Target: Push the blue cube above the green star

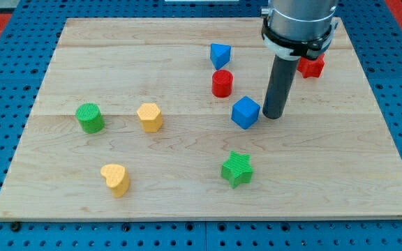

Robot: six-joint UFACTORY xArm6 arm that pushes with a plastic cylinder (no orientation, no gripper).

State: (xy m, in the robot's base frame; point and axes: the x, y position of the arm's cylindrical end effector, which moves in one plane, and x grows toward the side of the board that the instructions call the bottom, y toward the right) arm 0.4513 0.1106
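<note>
Here, going from the view's left, a green cylinder (89, 118), a yellow heart-like block (116, 178) and a yellow hexagonal block (149, 116) sit well apart from the action. Further right, a blue triangular block (220, 55) and a red cylinder (222, 83) stand near the view's top, above the blue cube (245, 112), and the green star (236, 169) lies below the cube, slightly left. My tip (272, 116) rests just beside the cube's right face, not quite touching; being a bare rod, it grasps nothing. A red block (311, 65) sits behind the rod. The cube already lies roughly above the star; a small leftward nudge looks unobstructed.
</note>
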